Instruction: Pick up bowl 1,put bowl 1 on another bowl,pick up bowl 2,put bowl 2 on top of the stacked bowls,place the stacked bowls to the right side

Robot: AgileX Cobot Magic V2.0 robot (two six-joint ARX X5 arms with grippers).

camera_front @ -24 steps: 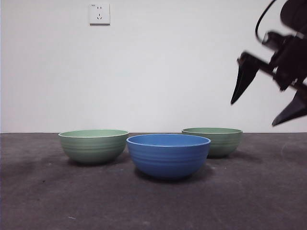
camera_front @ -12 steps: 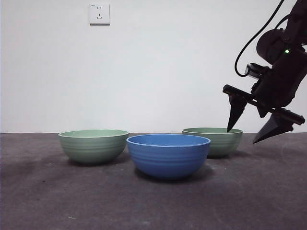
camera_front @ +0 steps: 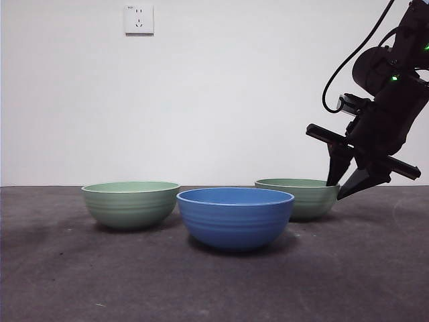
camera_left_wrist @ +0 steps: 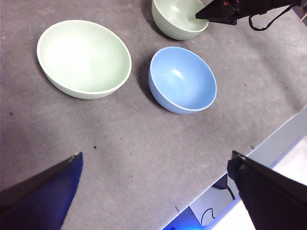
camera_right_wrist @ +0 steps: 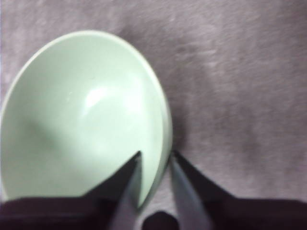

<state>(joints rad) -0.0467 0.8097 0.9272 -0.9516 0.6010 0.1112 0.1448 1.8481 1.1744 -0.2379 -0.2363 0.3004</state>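
We saw the right gripper (camera_front: 346,182) descend from above to straddle the rim of the green bowl (camera_front: 296,198) at 2 o'clock from the blue bowl (camera_front: 234,217); jaws narrow, not yet clamped. Left gripper (camera_left_wrist: 153,191) waited, wide. Grasp appeared imminent.

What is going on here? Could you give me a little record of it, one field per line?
Blue bowl: nearest the front camera, standing apart between the two green ones.
Green bowl by the arm: on the table; its rim sits between the jaws.
Other green bowl: alone, untouched.
Right pincer: one jaw inside the rim, one outside; a narrow gap remains.
Left pincer: open, high above the table.
Stacking: not yet begun.
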